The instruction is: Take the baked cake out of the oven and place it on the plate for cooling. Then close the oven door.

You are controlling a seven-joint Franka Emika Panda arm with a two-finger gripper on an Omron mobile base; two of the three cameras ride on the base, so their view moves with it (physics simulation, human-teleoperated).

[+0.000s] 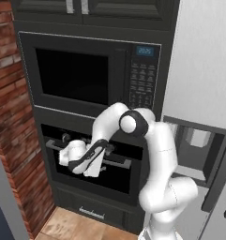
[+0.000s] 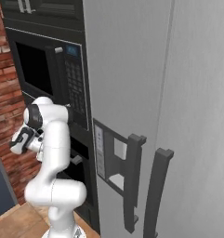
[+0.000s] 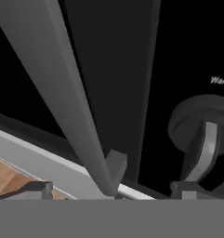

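The black oven (image 1: 63, 130) sits under the microwave, and its oven door (image 1: 107, 179) stands upright and shut. A silver bar handle (image 1: 124, 162) runs across the door's top. My gripper (image 1: 96, 161) is just short of the right half of that handle. In the hand view the handle (image 3: 62, 88) runs diagonally beyond my fingertips, and the gripper (image 3: 112, 188) is open. A round knob (image 3: 204, 121) shows to the right. The hand (image 2: 21, 139) is at the left in the right base view. The baked cake is hidden and the plate is out of view.
A black built-in microwave (image 1: 72, 75) with a keypad is above the oven. A grey fridge (image 2: 169, 93) with dark door handles (image 2: 132, 181) stands close on the right. A brick wall (image 1: 11, 93) is on the left, and the wooden floor (image 1: 67, 225) lies below.
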